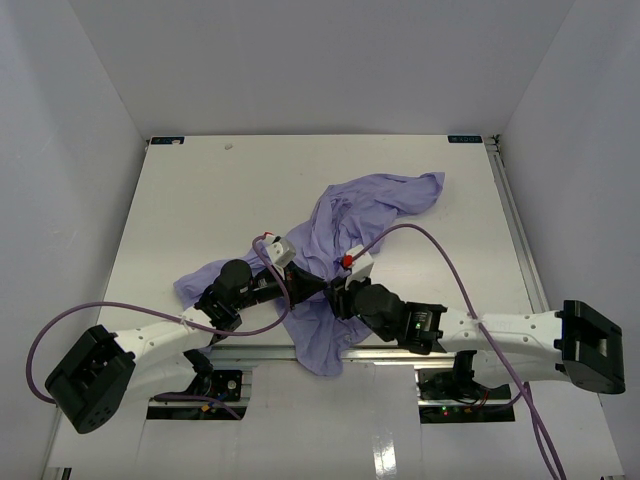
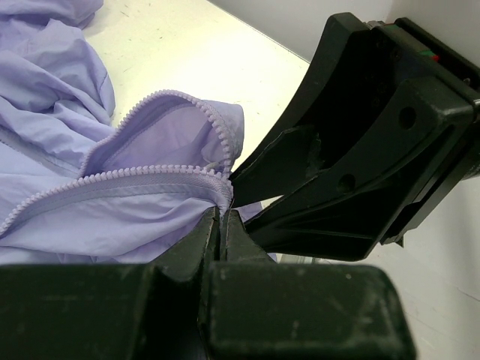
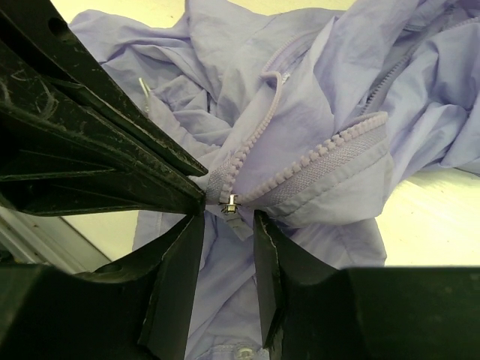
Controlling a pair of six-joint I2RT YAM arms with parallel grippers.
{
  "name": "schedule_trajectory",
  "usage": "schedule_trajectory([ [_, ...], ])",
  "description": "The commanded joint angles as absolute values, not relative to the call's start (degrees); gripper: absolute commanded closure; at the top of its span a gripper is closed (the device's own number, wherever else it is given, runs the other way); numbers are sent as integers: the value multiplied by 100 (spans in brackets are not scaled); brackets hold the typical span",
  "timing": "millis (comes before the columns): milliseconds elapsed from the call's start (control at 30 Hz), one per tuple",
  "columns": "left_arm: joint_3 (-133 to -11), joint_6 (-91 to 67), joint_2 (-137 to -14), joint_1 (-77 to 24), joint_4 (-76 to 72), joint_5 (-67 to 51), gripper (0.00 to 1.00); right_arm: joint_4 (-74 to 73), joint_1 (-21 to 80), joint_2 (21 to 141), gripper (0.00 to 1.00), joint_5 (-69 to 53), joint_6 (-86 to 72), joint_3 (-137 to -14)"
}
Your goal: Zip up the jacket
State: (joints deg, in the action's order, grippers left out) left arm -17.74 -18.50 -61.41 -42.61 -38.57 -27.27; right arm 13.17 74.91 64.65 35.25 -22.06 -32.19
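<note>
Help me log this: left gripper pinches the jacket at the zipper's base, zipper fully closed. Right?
No. The zipper is open: the right wrist view shows its tooth rows parted past the slider. The left gripper does pinch the jacket.

Flat white tabletop (image 1: 200,200), walled in white on three sides, edged by a silver metal rail (image 1: 515,230) along the right. Strewn crumpled over its middle, a thin lavender-purple fabric jacket (image 1: 370,205): one end toward the far right, a sleeve trailing left, the near part draped over the front edge. Lilac zip teeth (image 3: 300,169) unjoined, lying apart. Small pale speck (image 1: 228,147) near the far-left corner.
</note>
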Motion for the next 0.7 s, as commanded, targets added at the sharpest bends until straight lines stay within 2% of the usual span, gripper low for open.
schedule_trajectory([
  [0,-1898,-1880,-6083,-4280,-3902,-2794,100,1183,7652,6656,63,4262,-2326,-3599],
  [133,-1869,-1881,-6057,-4280,-3901,-2831,100,1063,7753,6690,75,4646,-2382,-3692],
  [233,-1845,-1880,-6072,-4280,-3944,-2901,100,892,7762,6714,91,4815,-2370,-3826],
  [667,-1854,-1493,-6112,-4276,-3510,-2549,100,-519,7801,6763,92,4823,-1948,-4691],
])
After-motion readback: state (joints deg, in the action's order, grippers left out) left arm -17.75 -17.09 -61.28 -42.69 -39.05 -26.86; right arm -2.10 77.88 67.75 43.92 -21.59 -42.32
